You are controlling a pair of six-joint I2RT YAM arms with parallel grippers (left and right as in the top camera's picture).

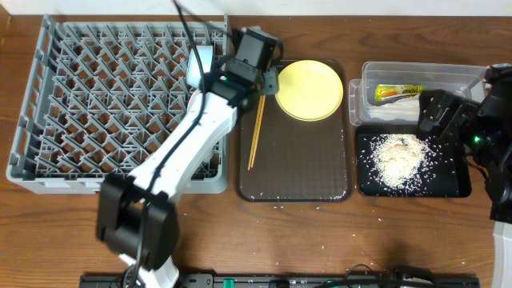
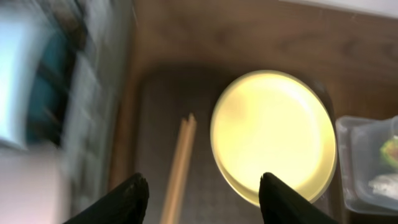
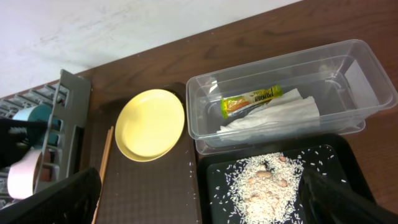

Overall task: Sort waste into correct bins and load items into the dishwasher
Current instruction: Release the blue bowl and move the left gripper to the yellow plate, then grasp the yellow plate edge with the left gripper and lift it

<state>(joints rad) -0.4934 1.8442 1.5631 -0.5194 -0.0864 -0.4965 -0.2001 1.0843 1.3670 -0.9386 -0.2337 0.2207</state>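
Observation:
The round yellow plate lies at the back of the brown serving tray, with the chopsticks to its left. My left gripper is open and empty, hovering above the chopsticks and the plate's left edge. The clear tub holds the yellow-green sachet and the white napkin. The black tray holds the rice scraps. My right gripper is open and empty above the rice. A light-blue bowl and a white dish sit in the grey rack.
A few rice grains lie on the table in front of the brown tray. The rack's right wall stands close beside the serving tray. The left arm stretches across the rack's right side.

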